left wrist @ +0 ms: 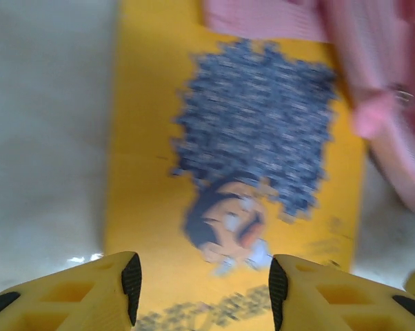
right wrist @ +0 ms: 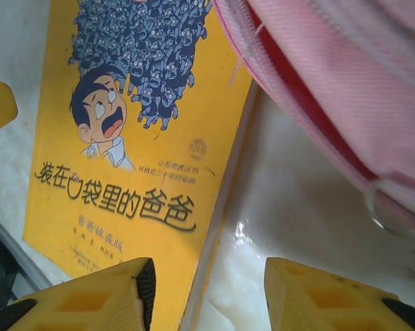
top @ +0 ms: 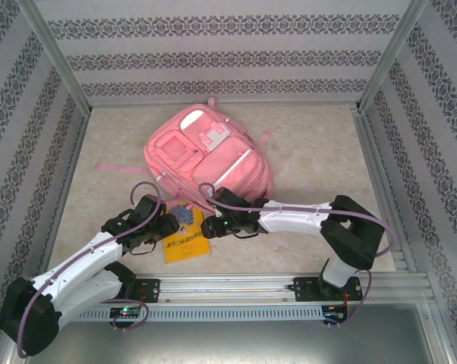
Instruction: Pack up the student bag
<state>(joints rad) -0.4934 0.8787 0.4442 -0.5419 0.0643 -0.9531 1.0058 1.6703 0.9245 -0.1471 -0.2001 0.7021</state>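
Note:
The student bag [top: 209,159], a large pink backpack, lies flat mid-table with its front pockets up. A yellow book [top: 185,245] with a cartoon face and dark lettering lies on the table just in front of it. My left gripper [top: 171,221] hovers over the book's upper left part. In the left wrist view it [left wrist: 202,279] stands open above the cover [left wrist: 149,200], with the bag's edge [left wrist: 390,89] at the right. My right gripper [top: 210,225] is at the book's right side. Its open fingers [right wrist: 209,289] straddle the edge of the book [right wrist: 159,172], beside the bag [right wrist: 345,83].
A pink strap [top: 116,167] trails left from the bag on the beige tabletop. An aluminium rail [top: 289,284] runs along the near edge by the arm bases. Patterned walls close in the left, back and right. Bare table [top: 327,159] lies right of the bag.

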